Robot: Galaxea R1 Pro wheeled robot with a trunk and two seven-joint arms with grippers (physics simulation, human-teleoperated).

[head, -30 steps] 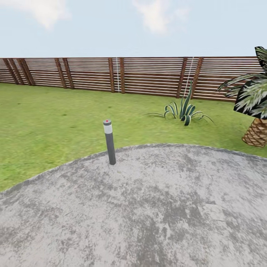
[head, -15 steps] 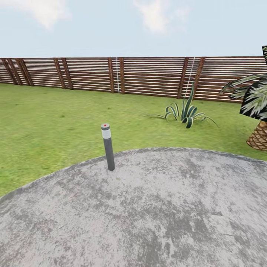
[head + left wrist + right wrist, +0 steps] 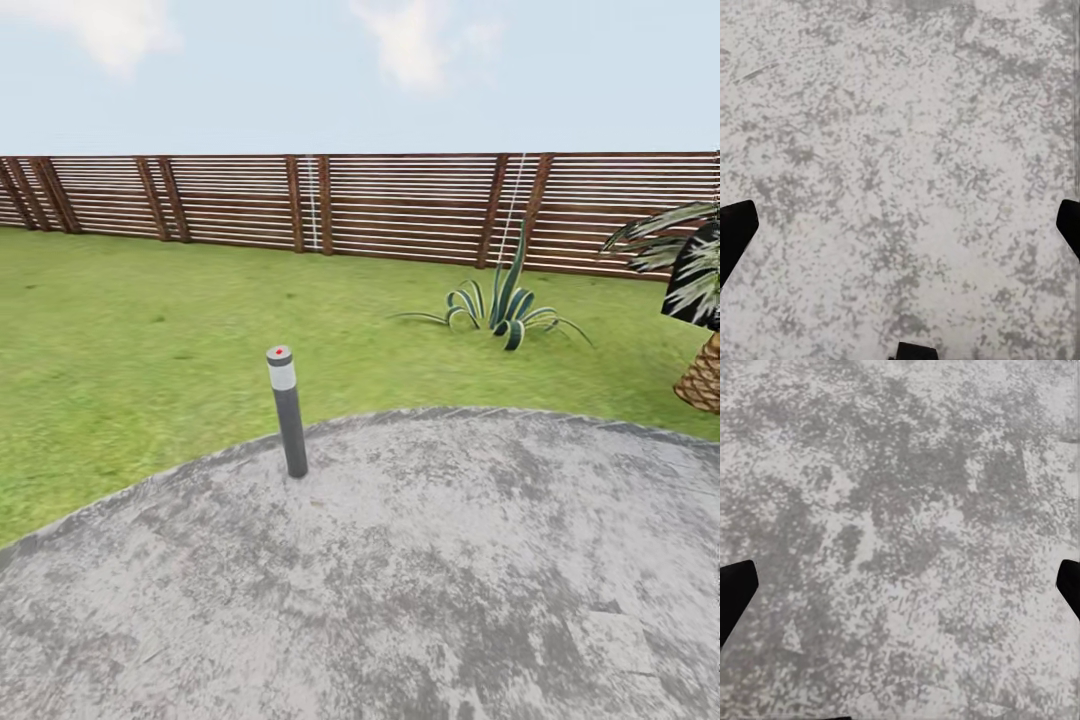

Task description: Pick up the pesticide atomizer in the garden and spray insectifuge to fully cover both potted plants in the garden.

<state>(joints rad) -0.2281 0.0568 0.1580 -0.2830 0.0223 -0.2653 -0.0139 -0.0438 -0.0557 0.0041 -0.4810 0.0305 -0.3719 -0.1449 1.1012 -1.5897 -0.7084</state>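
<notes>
Both grippers, left [image 3: 900, 232] and right [image 3: 900, 592], hang spread wide and empty over mottled grey paving [image 3: 420, 580]. Ahead, the garden lawn [image 3: 130, 330] meets a slatted fence [image 3: 400, 205]; a bollard light [image 3: 287, 410] stands at the paving's edge.

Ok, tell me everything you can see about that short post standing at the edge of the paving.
The post is a slim dark grey cylinder standing upright. A pale band rings it near the top, and its flat grey cap has a small red dot. Its foot sits on the mottled grey paving, right at the curved edge where the lawn begins. Nothing else touches it.
</notes>
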